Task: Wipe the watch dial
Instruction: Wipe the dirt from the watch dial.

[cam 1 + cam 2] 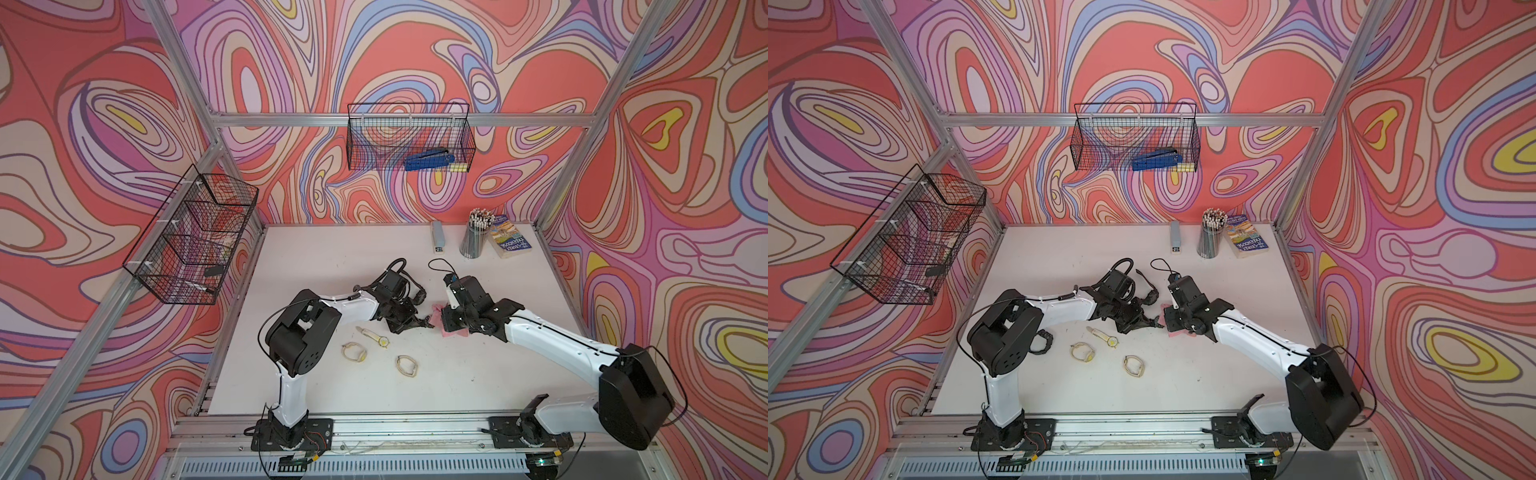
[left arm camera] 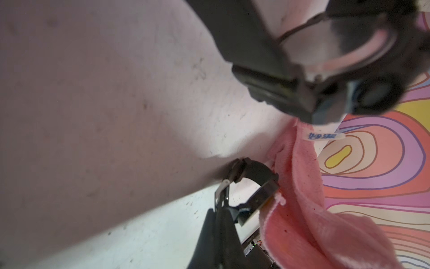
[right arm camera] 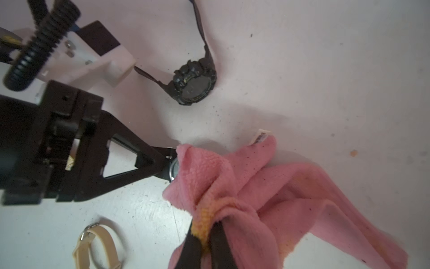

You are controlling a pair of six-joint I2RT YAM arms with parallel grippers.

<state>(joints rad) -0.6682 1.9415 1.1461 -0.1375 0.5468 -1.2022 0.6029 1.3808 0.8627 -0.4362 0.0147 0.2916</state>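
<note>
Both top views look down steeply from high above the front edge of the desk [image 1: 332, 257]. They face the back wall [image 1: 415, 54] from far enough off to hold the whole desk. They share nearly the same scene, shifted a little sideways. The left wrist camera sits low and very near behind the left gripper [image 2: 224, 207], looking across the desk. The right wrist camera looks down along the right gripper [image 3: 204, 235], also near. Both wrist views share the pink cloth [image 3: 267, 186], the watch [image 2: 258, 168] against it, and each other's gripper.
</note>
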